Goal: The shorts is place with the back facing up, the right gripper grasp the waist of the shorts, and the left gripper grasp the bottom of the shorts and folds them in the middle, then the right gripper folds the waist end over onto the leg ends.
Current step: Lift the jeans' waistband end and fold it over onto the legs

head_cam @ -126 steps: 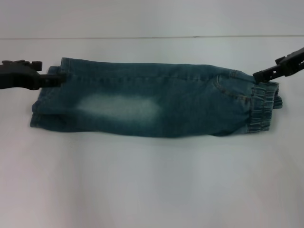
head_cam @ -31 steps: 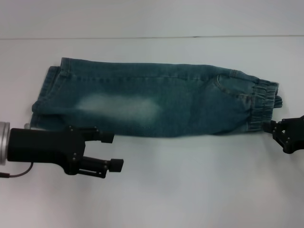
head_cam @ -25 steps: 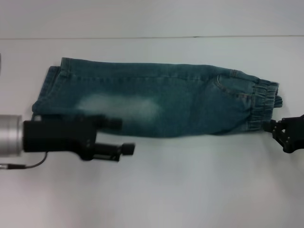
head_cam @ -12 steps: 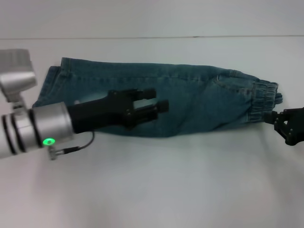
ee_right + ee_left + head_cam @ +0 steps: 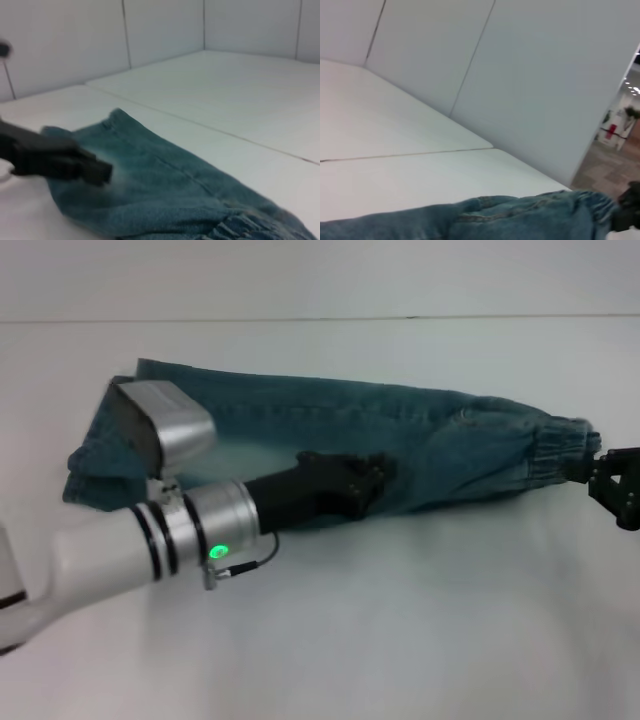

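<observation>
The blue-green denim shorts (image 5: 450,440) lie folded lengthwise across the white table, leg ends (image 5: 90,465) at the left and the ruffled waist (image 5: 565,445) at the right. My left arm reaches in from the lower left, and its black left gripper (image 5: 375,480) rests on the middle of the shorts near their front edge. At the right edge, my right gripper (image 5: 600,468) is shut on the waist's front corner. The left wrist view shows the shorts (image 5: 510,217) low in front. In the right wrist view the shorts (image 5: 165,195) stretch away, with the left gripper (image 5: 97,172) lying on them.
The white table (image 5: 400,640) runs wide in front of the shorts. A seam crosses it behind them, with a pale wall beyond. The silver left forearm (image 5: 170,430) covers part of the left half of the shorts.
My left arm swung from the front left up onto the middle of the shorts. The right gripper rose and moved right, and the waist end shifted with it, slanting the shorts.
</observation>
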Controlling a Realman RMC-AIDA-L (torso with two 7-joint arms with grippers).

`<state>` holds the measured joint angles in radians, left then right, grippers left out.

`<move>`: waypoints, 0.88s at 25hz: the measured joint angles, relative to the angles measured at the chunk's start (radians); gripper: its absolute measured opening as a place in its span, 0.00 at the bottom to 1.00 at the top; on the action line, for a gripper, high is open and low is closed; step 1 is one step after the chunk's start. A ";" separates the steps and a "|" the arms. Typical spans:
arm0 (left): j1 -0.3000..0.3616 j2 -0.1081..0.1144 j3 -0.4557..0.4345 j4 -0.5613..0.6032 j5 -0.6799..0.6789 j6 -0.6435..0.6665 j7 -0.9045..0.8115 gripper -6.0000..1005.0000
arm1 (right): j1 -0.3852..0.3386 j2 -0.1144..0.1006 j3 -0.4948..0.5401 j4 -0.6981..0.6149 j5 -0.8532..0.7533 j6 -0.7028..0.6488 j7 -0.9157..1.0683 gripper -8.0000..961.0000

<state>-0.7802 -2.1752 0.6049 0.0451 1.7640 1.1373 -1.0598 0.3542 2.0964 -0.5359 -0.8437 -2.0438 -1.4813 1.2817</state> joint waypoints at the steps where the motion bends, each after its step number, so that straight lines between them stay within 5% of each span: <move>1: -0.006 0.000 0.000 -0.016 -0.013 -0.012 0.017 0.22 | -0.003 0.001 0.000 -0.020 0.000 -0.016 0.019 0.06; 14: -0.023 0.000 -0.026 -0.036 -0.044 -0.122 0.052 0.01 | -0.046 0.001 -0.010 -0.298 0.089 -0.161 0.203 0.08; 22: -0.026 0.000 -0.050 -0.072 -0.044 -0.113 0.087 0.01 | 0.036 -0.009 -0.017 -0.294 0.087 -0.173 0.210 0.09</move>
<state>-0.8060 -2.1751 0.5545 -0.0274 1.7196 1.0246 -0.9733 0.3907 2.0876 -0.5527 -1.1377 -1.9566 -1.6547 1.4920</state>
